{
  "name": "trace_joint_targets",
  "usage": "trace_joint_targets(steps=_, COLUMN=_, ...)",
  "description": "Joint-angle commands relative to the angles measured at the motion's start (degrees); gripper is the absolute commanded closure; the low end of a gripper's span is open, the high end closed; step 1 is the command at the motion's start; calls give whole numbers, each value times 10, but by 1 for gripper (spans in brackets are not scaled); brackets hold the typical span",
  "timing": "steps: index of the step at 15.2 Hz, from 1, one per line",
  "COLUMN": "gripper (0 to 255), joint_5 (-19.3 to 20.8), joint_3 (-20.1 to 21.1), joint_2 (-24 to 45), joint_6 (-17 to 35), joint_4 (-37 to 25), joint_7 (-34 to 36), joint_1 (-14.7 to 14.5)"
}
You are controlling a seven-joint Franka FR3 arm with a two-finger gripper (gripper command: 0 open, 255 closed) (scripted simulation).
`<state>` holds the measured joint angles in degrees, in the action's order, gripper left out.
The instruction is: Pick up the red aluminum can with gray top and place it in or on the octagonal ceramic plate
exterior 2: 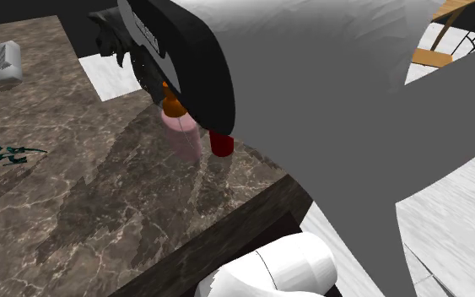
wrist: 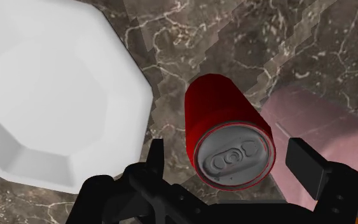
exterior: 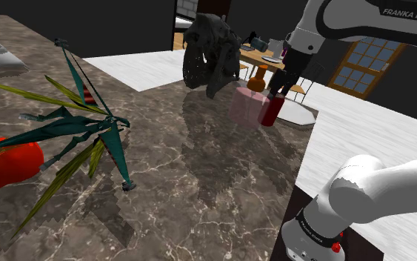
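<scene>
Hovering over the upright red can [wrist: 219, 108], the gripper [wrist: 229, 153] has its fingers apart, not touching it; a white plate [wrist: 50, 95] lies just beside.

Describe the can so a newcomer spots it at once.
On the marble counter, look near its edge. Between a white octagonal plate and a pink bottle stands the can: upright, red body, grey top.

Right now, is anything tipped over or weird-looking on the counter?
The red can stands upright between the open fingers, nothing spilled. The oddest thing is a teal spiky shape with long olive blades, sprawled across the marble counter like a broken plant.
</scene>
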<state>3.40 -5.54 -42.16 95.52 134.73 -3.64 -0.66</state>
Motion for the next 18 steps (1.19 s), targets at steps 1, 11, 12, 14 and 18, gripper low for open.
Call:
trace_joint_targets(steps=1, gripper=0, joint_5=-1, joint_3=2, joint_2=6, joint_6=4, joint_4=18, joint_7=-1, joint_1=-3)
trace_joint_targets(steps=11, gripper=255, joint_5=2, joint_3=-4, joint_2=11, joint_6=8, joint_4=16, joint_7=-5, joint_1=-3)
trace_joint_targets(steps=12, gripper=255, joint_5=2, joint_3=-4, joint_2=8, joint_6=4, joint_4=15, joint_7=-6, joint_1=-2)
trace_joint_targets(steps=14, gripper=255, joint_5=2, joint_3=-4, joint_2=8, joint_6=4, joint_4=14, joint_7=-6, joint_1=-2)
trace_joint_targets(steps=18, gripper=255, joint_5=-1, joint_3=1, joint_2=7, joint_6=-3, joint_4=9, joint_7=0, joint_1=-4)
